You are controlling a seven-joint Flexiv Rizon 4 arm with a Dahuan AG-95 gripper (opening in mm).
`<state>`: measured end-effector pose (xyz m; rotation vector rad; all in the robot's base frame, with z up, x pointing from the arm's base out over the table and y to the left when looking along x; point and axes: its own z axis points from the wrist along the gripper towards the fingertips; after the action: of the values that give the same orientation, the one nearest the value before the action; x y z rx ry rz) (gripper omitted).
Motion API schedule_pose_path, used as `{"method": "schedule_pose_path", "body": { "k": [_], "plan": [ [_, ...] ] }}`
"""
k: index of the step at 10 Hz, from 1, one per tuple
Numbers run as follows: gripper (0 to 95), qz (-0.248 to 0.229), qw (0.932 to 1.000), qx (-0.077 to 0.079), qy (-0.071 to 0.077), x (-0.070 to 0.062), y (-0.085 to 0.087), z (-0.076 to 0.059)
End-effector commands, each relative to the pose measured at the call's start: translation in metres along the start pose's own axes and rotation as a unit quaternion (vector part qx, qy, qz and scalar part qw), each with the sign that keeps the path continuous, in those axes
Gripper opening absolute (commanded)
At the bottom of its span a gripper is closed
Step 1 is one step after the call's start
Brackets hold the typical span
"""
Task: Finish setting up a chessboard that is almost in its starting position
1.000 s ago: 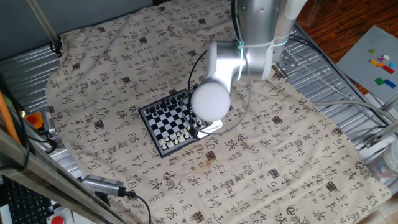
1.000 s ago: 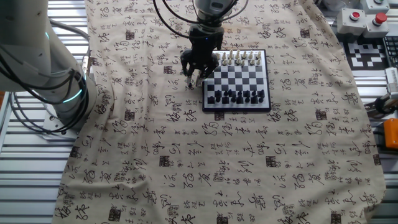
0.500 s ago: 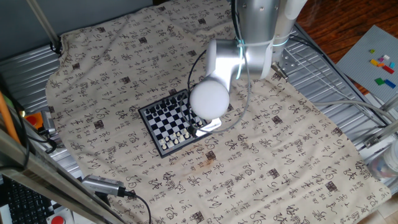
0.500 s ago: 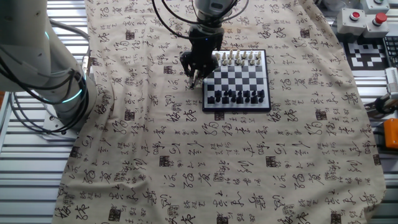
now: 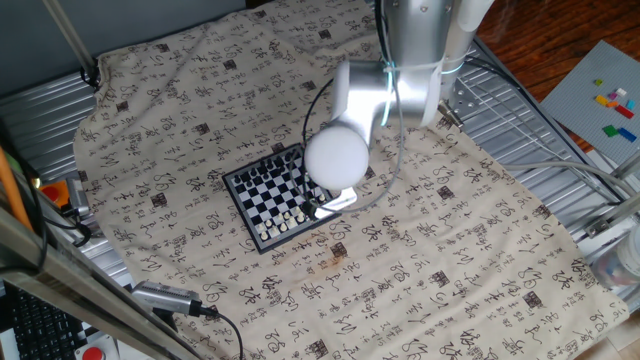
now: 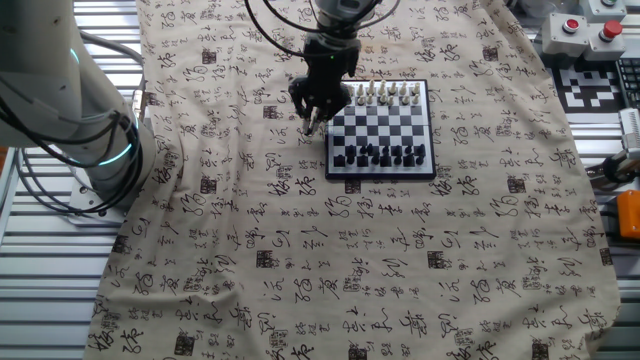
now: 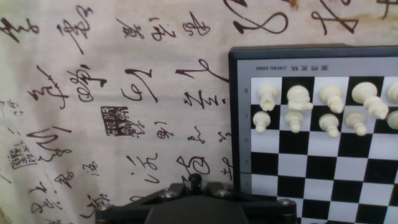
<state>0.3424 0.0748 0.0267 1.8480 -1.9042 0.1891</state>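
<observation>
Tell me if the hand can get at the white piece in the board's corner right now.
Probably yes. The hand hovers over the cloth just beside the board, and nothing stands over the corner piece; its neighbours crowd it, though.

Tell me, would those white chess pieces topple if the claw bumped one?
Probably: the white pieces look tall on narrow bases, so a nudge could tip them. Packed in two close rows, one might knock its neighbour.
</observation>
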Motion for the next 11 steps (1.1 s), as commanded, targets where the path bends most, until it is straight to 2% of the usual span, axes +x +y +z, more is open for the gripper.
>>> {"method": "schedule_pose_path", "body": {
  "k": [1,4,7,9,10,11],
  "plan": [
    [0.0,0.017,0.9998,0.002,-0.011,0.033,-0.006,0.006],
    [0.0,0.042,0.999,0.0,-0.013,0.042,-0.004,-0.001],
    [0.0,0.107,0.994,-0.011,-0.021,0.025,0.002,-0.018],
    [0.0,0.157,0.9869,-0.024,-0.032,0.012,0.008,-0.028],
    [0.0,0.182,0.9823,-0.027,-0.034,0.007,0.011,-0.032],
    [0.0,0.211,0.9765,-0.029,-0.03,0.003,0.012,-0.035]
  ]
}}
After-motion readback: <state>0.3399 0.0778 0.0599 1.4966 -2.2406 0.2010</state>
